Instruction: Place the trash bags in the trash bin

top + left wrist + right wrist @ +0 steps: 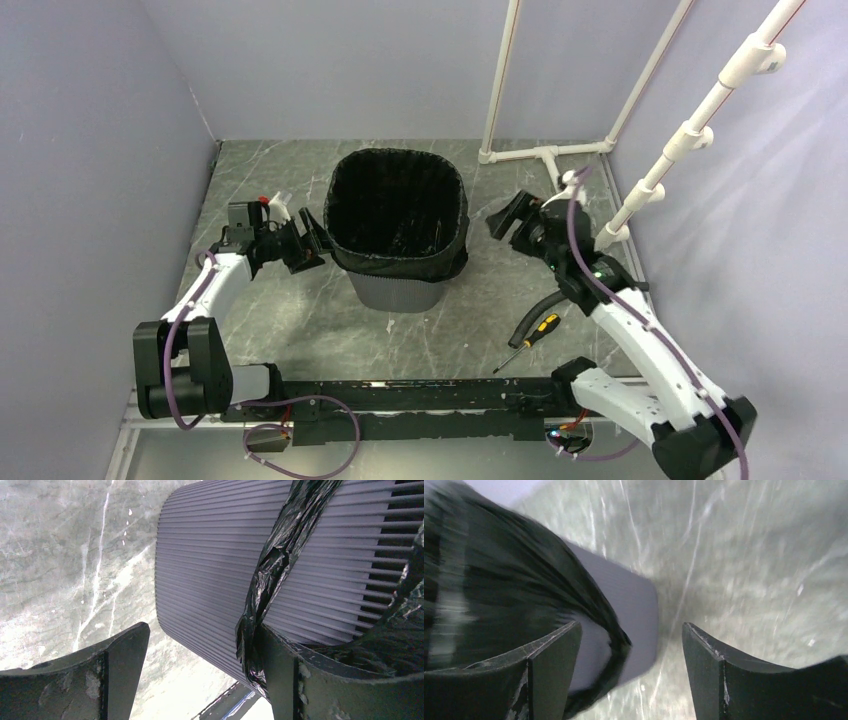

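Only top cam shows bag (398, 205) lining whole bin (400, 293) rim.

The trash bin (400, 288) stands mid-table (300, 320), with the trash bag (397, 210) inside it and folded over its rim. The left gripper (308, 242) is just beside the bin's left side, and the right gripper (507, 224) is near its right. A screwdriver (533, 334) and hose (532, 312) lie in front, to the right.
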